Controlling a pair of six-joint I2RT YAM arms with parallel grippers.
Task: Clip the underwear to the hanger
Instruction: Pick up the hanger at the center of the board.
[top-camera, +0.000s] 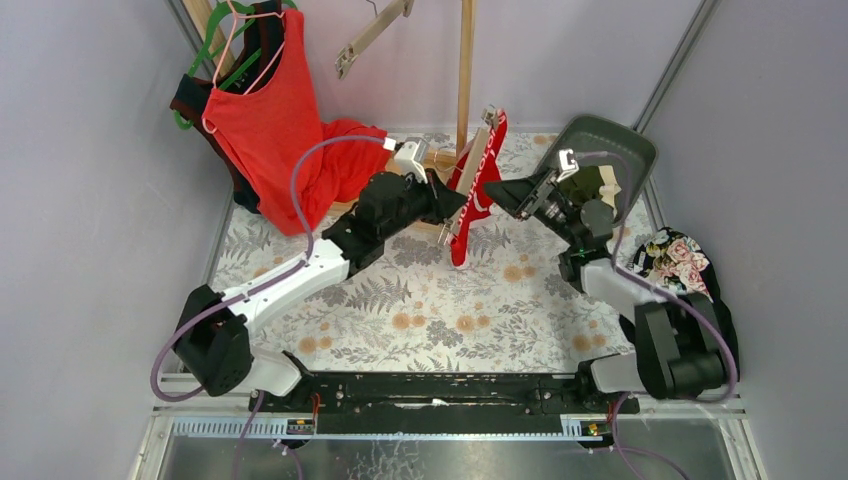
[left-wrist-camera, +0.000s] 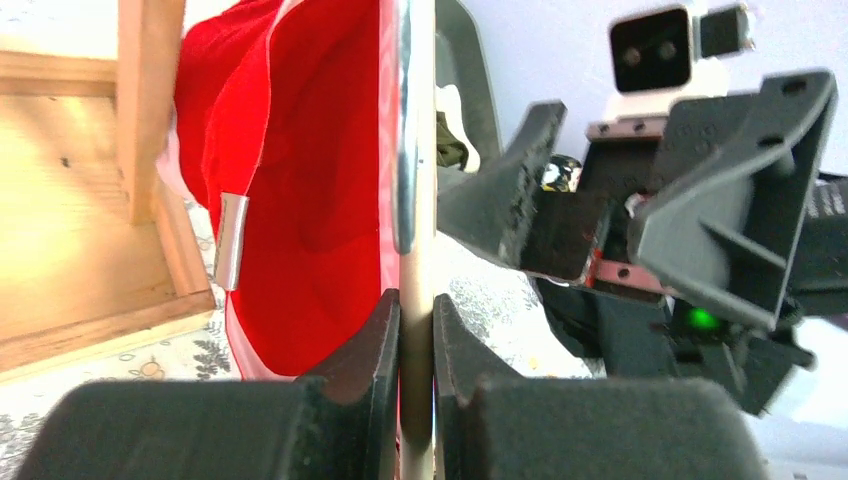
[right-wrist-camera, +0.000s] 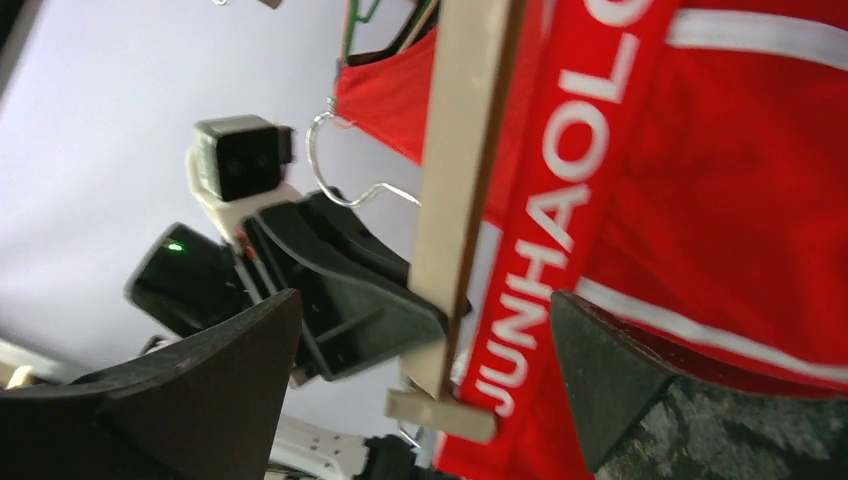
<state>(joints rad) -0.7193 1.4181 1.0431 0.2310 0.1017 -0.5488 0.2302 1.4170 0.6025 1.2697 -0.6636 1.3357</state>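
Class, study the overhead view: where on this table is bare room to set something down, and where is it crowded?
Free: tablecloth between the left arm, right arm and base rail. Crowded: the back, with red tank top, hanger with red briefs and grey bin; black floral cloth at the right edge.

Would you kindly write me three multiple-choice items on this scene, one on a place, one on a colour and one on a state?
1. Where on the table does the floral cloth lie?
A. left edge
B. right edge
C. middle

2. What colour is the lettering on the red briefs?
A. white
B. black
C. yellow

3. How do the right fingers stand?
A. shut on cloth
B. shut on nothing
C. open

Answers:
1 B, the top view shows it at the right-hand edge.
2 A, "JUNHAOLONG" reads white on the red band.
3 C, the right wrist view shows them wide apart.
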